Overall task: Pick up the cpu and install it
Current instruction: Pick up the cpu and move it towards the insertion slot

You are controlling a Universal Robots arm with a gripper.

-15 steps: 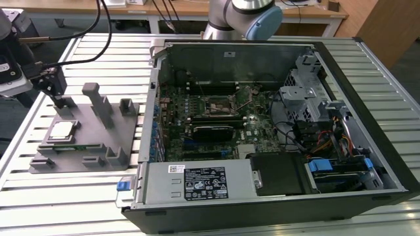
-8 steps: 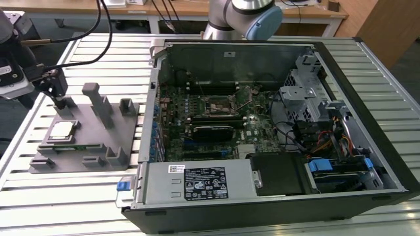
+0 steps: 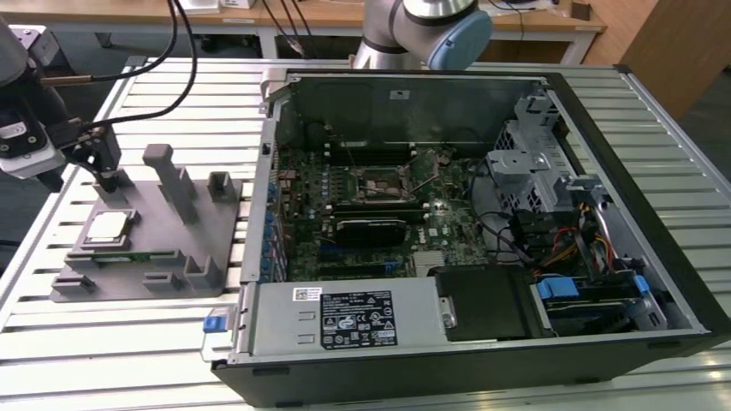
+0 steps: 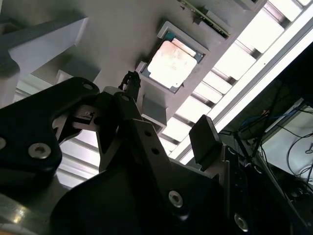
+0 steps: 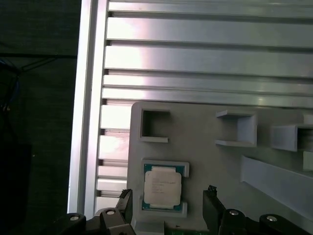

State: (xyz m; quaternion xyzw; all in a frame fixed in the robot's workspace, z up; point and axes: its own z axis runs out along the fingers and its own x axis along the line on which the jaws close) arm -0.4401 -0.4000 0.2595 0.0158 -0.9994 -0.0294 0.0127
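I am hovering my gripper (image 3: 111, 178) with its fingers (image 5: 126, 205) spread wide, gripping nothing. The cpu (image 5: 162, 188) is lying flat, metal top up, in a pocket of the grey fixture (image 3: 126, 270) near the surface's (image 3: 137, 360) edge on the exterior view's left. It is sitting below me, roughly between my fingers. It seems nearly square, its sides lining up with them.

Bright lt, glare on cpu (image 4: 172, 62), table slats (image 5: 205, 58)
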